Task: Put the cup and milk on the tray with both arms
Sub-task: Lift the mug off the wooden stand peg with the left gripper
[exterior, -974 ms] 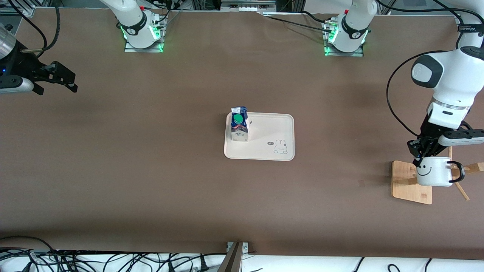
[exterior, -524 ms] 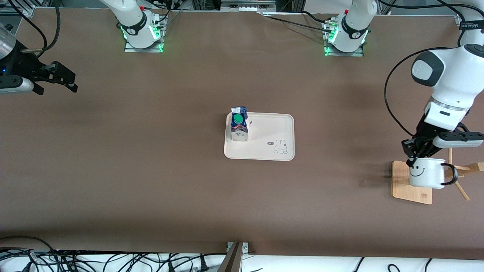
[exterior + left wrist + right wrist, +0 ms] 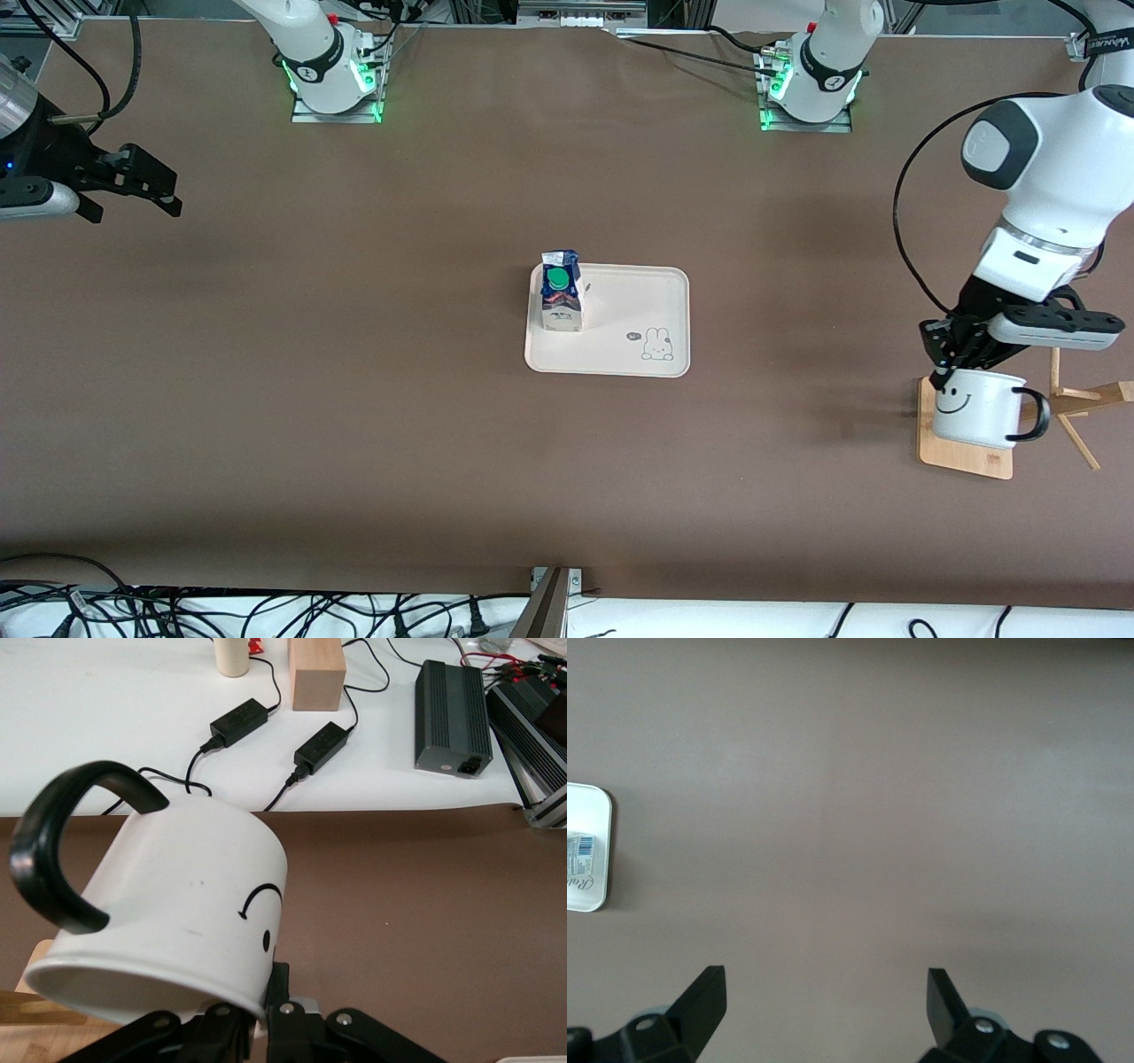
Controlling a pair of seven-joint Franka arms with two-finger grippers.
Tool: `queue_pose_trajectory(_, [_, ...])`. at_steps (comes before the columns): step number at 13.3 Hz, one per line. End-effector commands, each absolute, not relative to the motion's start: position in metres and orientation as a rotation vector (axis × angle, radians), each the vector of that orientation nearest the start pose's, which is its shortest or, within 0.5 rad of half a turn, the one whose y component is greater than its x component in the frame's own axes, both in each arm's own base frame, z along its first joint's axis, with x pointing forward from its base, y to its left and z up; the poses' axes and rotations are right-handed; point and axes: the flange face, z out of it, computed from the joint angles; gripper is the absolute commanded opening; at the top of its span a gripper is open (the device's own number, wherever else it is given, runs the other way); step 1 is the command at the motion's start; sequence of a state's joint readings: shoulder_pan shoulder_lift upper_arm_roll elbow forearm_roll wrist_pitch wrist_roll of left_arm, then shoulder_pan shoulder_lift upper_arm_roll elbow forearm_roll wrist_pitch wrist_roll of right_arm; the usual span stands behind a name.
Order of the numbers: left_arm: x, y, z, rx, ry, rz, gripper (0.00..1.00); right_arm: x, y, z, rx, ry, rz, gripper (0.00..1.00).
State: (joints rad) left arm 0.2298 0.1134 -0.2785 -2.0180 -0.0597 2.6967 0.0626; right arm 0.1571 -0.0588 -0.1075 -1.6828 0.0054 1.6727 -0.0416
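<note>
White enamel shows at the left arm's end of the table, where the left gripper (image 3: pixel 946 374) pinches the cup (image 3: pixel 973 408) by its rim, one finger (image 3: pixel 306 1032) inside and one outside the wall. The cup hangs in the air over the wooden rack base (image 3: pixel 961 447), its smiley face turned toward the tray and its black loop handle (image 3: pixel 1032 416) pointing toward the rack's wooden pegs (image 3: pixel 1076 403). In the left wrist view the cup (image 3: pixel 173 912) tilts a little in the grip, the handle (image 3: pixel 66 850) arching up from its side.

The tray (image 3: pixel 633 306) lies on the brown table (image 3: pixel 354 354) well apart from the left gripper, toward the middle of the table. The milk (image 3: pixel 561 301) stands upright on the tray, at the end toward the right arm, green cap (image 3: pixel 557 279) facing the front camera. The rabbit drawing (image 3: pixel 656 344) sits at the tray's corner nearer to that camera, on the side toward the left gripper.

The right gripper (image 3: pixel 133 182) waits over bare table at the right arm's end, well away from the tray, its fingers (image 3: pixel 700 1001) spread wide with nothing between them. In the right wrist view a corner of the tray (image 3: pixel 586 850) shows at the edge, far from the fingertips.
</note>
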Motion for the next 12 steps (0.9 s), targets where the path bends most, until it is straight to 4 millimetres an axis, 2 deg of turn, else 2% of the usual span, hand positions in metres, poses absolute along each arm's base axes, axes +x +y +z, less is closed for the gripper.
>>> queue_pose_trajectory(1, [0.628,-0.057,0.486,-3.019,0.287,-0.894,0.00,0.546,0.025,0.618,-3.124,-0.150,-0.084,1.00])
queue_pose_trajectory(2, [0.629,-0.070,0.488,-3.010,0.327,-0.902,0.00,0.546,0.026,0.618,-3.124,-0.153,-0.086,1.00])
queue_pose_trajectory(5, [0.631,-0.116,0.476,-3.070,0.335,-0.884,0.00,0.546,0.025,0.618,-3.124,-0.150,-0.084,1.00])
queue_pose_trajectory(8, [0.634,-0.141,0.479,-3.045,0.442,-0.804,0.00,0.545,0.026,0.617,-3.124,-0.153,-0.076,1.00])
queue_pose_trajectory(12, [0.650,-0.166,0.486,-3.061,0.500,-0.636,0.00,0.546,0.025,0.617,-3.124,-0.150,-0.079,1.00])
